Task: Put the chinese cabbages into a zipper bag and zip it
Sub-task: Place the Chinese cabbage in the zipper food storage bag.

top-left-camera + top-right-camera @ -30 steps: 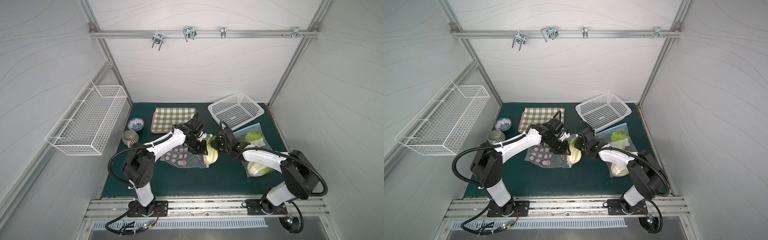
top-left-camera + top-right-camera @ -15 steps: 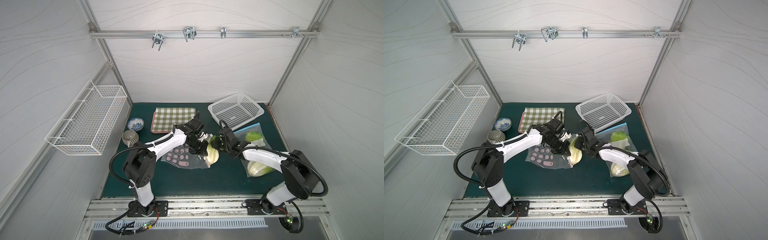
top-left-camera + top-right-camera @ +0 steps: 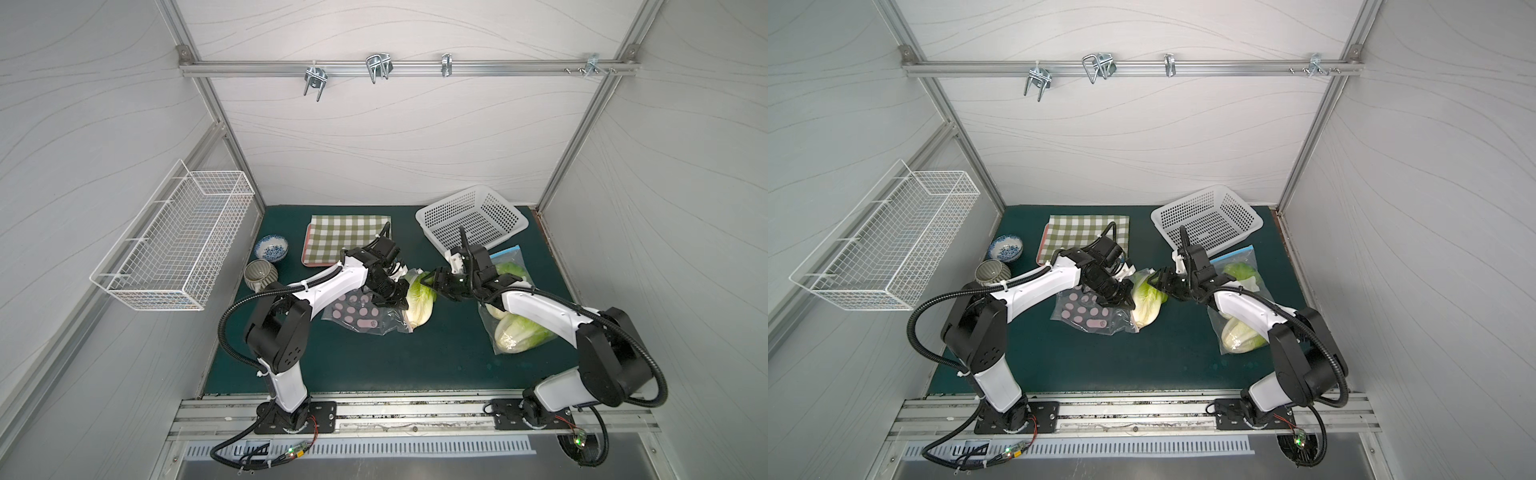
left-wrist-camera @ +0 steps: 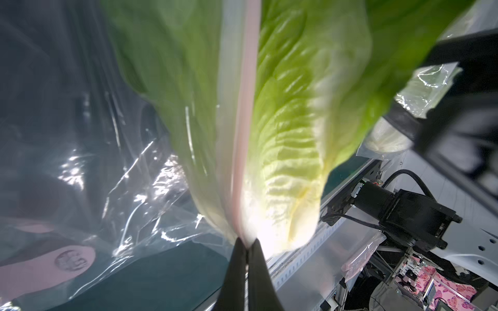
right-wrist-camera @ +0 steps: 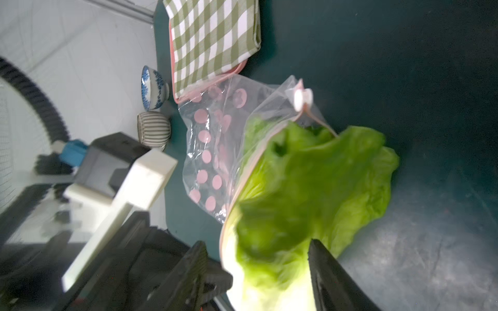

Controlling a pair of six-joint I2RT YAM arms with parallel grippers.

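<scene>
One chinese cabbage (image 3: 419,301) (image 3: 1144,301) lies mid-table, white base toward the front, part-way inside a clear zipper bag (image 3: 357,313) (image 3: 1088,311) printed with pink dots. My left gripper (image 3: 400,303) (image 4: 246,243) is shut on the bag's pink zip rim (image 4: 242,134) beside the cabbage (image 4: 296,134). My right gripper (image 3: 432,282) (image 5: 256,245) stands open, its fingers either side of the leafy green end (image 5: 310,188). The white slider (image 5: 303,98) sits at the rim's far end. Two more cabbages (image 3: 515,336) (image 3: 509,270) lie in a blue-zipped bag under my right arm.
A white perforated basket (image 3: 471,216) stands at the back right. A checked cloth on a pink tray (image 3: 345,237) lies at the back middle. A blue-patterned bowl (image 3: 271,248) and a striped cup (image 3: 260,274) sit at the left. A wire basket (image 3: 174,237) hangs on the left wall.
My left gripper has shut on the bag's rim. My right gripper has opened around the cabbage's leafy end. The cabbage has shifted slightly toward the bag.
</scene>
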